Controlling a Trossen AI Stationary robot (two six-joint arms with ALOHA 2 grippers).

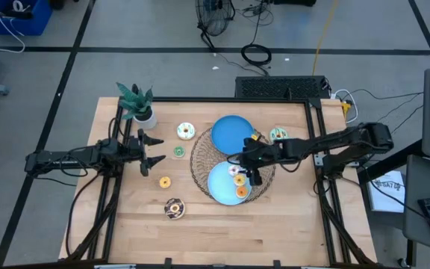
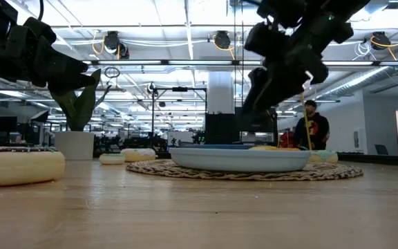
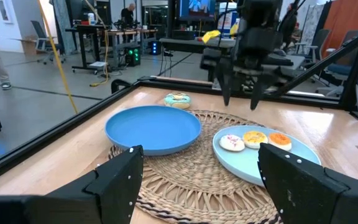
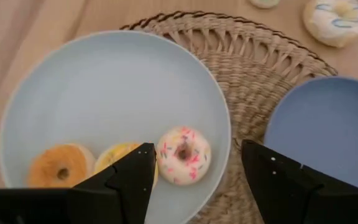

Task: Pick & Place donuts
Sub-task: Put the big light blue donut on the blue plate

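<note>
Pale blue plate (image 4: 104, 74); white pink-sprinkled donut (image 4: 183, 154), yellow donut (image 4: 118, 154), orange donut (image 4: 59, 167).

Grey floor (image 1: 125, 30) with dark lines, coiled cable (image 1: 256, 54), desks (image 3: 98, 28), ceiling strip lights (image 2: 150, 28), person (image 2: 311, 128) standing beyond table

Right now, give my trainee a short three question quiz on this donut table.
1. How many donuts lie in the light blue plate?
2. True or false: the darker blue plate holds a donut.
3. Which hand hangs over the light blue plate: A left hand, B right hand?

Key: 1. Three: a white sprinkled donut, a yellow donut and an orange donut. 2. False. 3. B, fingers open.
</note>
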